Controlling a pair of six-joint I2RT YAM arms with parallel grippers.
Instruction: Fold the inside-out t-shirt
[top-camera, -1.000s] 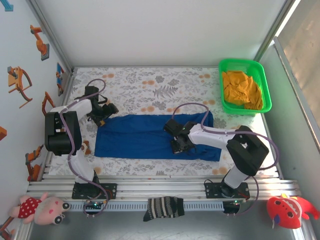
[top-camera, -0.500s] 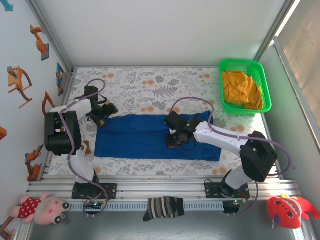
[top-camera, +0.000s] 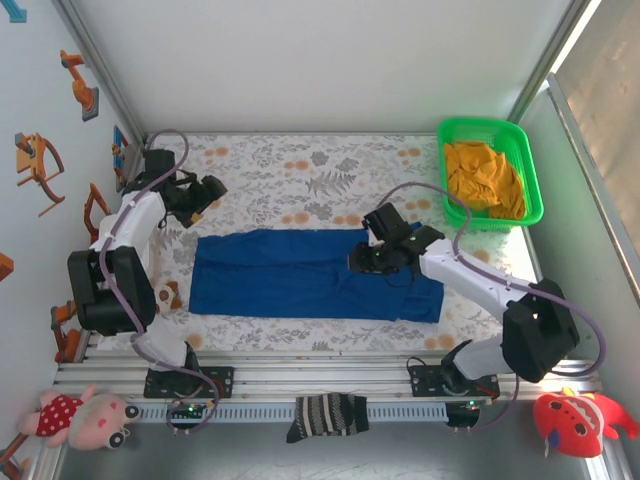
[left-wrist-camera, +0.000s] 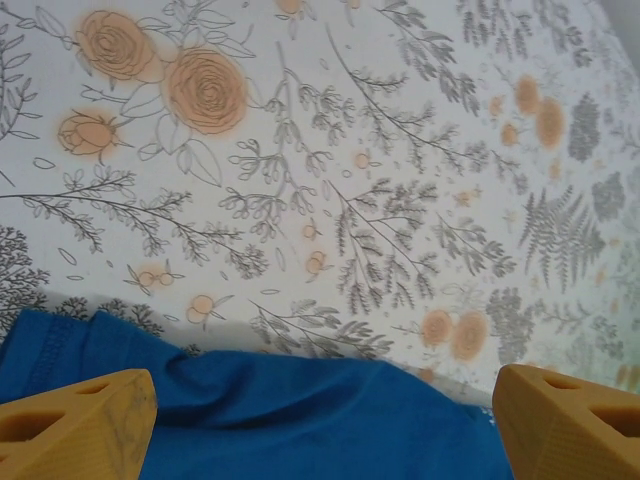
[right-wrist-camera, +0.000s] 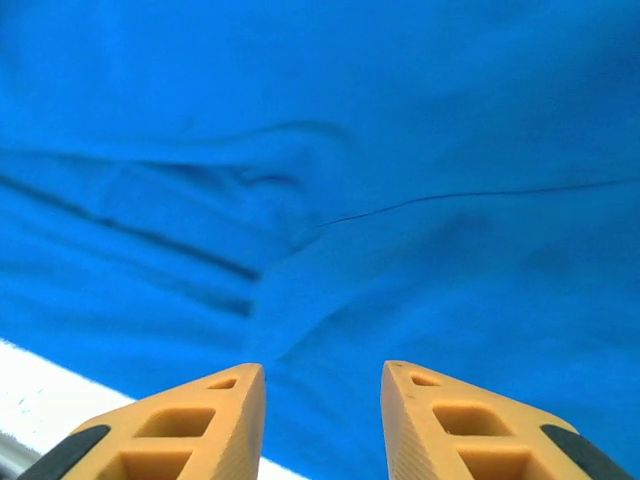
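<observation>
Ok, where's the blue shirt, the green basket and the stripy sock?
blue shirt (top-camera: 280, 275), top external view, middle of the cloth.
green basket (top-camera: 480, 122), top external view, far rim.
stripy sock (top-camera: 327, 414), top external view, its middle.

One t-shirt (top-camera: 290, 280), one basket (top-camera: 490, 124), three toys (top-camera: 85, 418)

- Top external camera: fixed high, on the near side of the t-shirt (top-camera: 300, 275). It looks down and away over the whole flowered table (top-camera: 300, 160) from a distance.
- Left wrist camera: close and low by the t-shirt's far left corner, facing the table beyond its edge.
- Right wrist camera: very close over the t-shirt's right part, facing onto the cloth.
- Shared ground: all three views take in the t-shirt.
</observation>
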